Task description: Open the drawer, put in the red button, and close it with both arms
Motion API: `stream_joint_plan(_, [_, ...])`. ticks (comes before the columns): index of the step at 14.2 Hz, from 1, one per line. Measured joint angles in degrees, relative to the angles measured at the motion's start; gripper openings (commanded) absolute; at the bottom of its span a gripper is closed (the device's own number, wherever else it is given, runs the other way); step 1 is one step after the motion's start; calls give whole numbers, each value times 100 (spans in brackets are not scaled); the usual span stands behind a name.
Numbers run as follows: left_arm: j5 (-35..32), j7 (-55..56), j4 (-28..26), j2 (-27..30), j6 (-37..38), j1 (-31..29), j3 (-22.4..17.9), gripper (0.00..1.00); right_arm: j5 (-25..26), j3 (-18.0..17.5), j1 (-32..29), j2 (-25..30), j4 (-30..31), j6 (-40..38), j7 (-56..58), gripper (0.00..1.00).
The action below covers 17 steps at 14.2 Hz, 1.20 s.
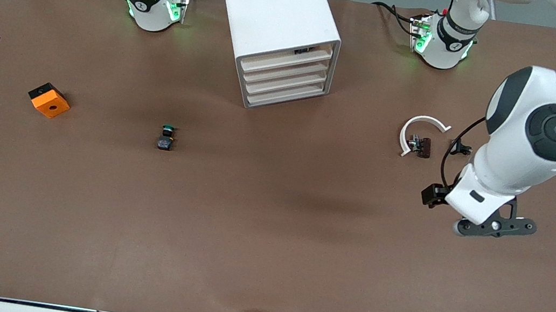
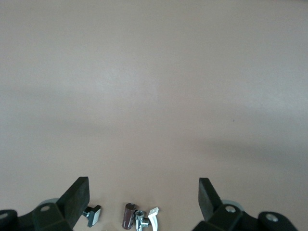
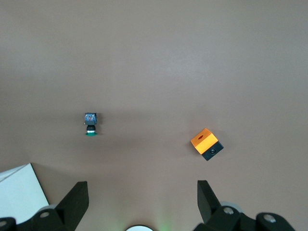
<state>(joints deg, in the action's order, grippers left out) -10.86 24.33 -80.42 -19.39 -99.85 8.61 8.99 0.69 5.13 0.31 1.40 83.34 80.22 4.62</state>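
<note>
The white cabinet (image 1: 276, 14) stands between the two arm bases, and its stacked drawer fronts (image 1: 284, 78) all look shut. No red cap shows in any view, so the red button is hidden or out of view. A small black blocky part (image 1: 460, 147) (image 2: 94, 214) lies half under the left arm; I cannot tell what it is. My left gripper (image 2: 144, 186) is open, high over the table at the left arm's end; its hand (image 1: 487, 199) covers the fingers in the front view. My right gripper (image 3: 142, 188) is open, high over the table.
A green-capped button (image 1: 166, 137) (image 3: 90, 123) and an orange cube (image 1: 49, 100) (image 3: 206, 143) lie toward the right arm's end. A white curved piece (image 1: 419, 128) with a maroon cylinder (image 1: 424, 147) (image 2: 128, 216) and chrome fitting (image 2: 140, 221) lies beside the left hand.
</note>
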Motion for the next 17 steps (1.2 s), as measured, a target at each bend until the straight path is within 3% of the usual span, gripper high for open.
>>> stream_joint_plan(4, [407, -776, -363, 695, 124, -419, -6, 100, -143, 24, -117, 213, 178, -2, -164, 100])
stream_joint_plan(8, [767, -1563, -1130, 1703, 282, -902, -26, 100, -205, 14, -119, 356, 337, -4, -417, 100])
stream_joint_plan(12, [956, -1677, -2086, 2789, 437, -811, -216, 100, -208, 10, -119, 358, 358, -4, -420, 100])
stream_joint_plan(17, [1028, -1805, -2285, 3233, 796, -492, -674, 100, -208, 10, -119, 404, 358, 4, -419, 100])
